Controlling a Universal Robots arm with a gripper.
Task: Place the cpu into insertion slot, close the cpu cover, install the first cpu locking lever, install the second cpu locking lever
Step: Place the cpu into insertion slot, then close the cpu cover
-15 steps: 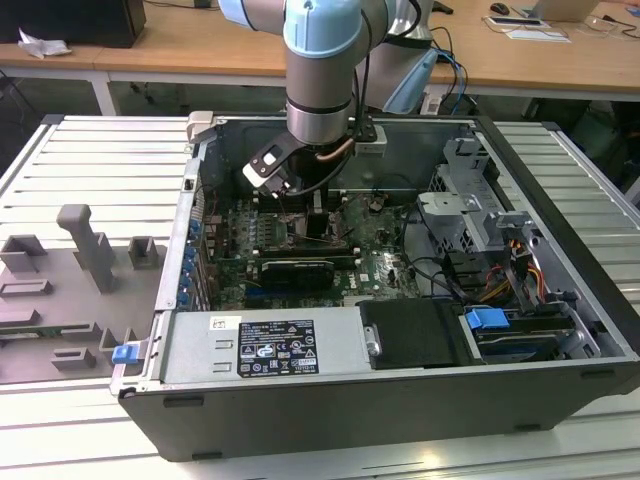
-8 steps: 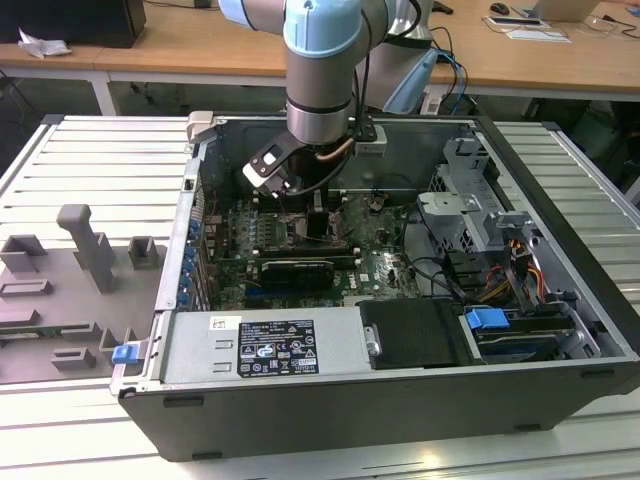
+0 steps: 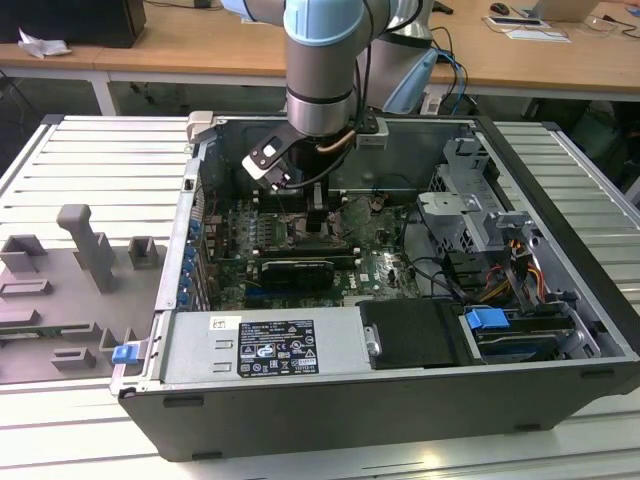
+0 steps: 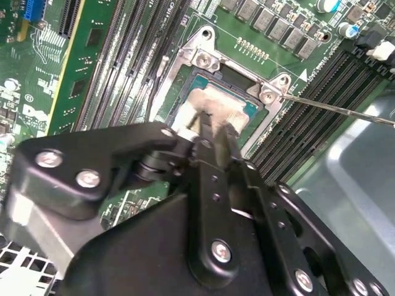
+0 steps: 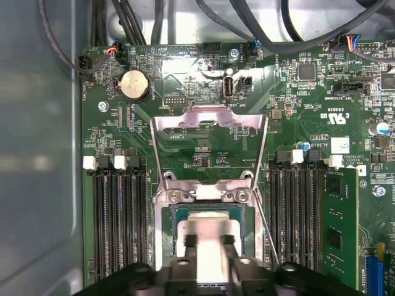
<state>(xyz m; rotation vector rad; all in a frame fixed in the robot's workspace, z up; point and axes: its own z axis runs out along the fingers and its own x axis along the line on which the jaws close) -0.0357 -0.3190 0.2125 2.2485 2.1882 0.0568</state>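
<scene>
In both wrist views the pale silver cpu [image 5: 208,225] [image 4: 213,106] lies flat inside the insertion slot [image 5: 168,229] [image 4: 250,111], whose dark rim shows around it on the green board. My gripper [image 5: 208,246] [image 4: 217,126] is directly over the cpu's near half, at or just above its face. The cpu cover [image 5: 210,117], a silver frame with a big window, stands swung open behind the slot. One thin wire locking lever [image 4: 336,111] [image 5: 266,222] sticks out loose beside the slot. In the exterior view my gripper [image 3: 318,215] reaches down into the computer case.
Long black memory slots [image 5: 117,216] [image 5: 296,209] flank the socket on both sides. Cables [image 5: 185,18] hang along the case wall. A black graphics card [image 3: 297,270], the power supply box [image 3: 265,345] and the drive cage [image 3: 470,215] crowd the case [image 3: 560,300].
</scene>
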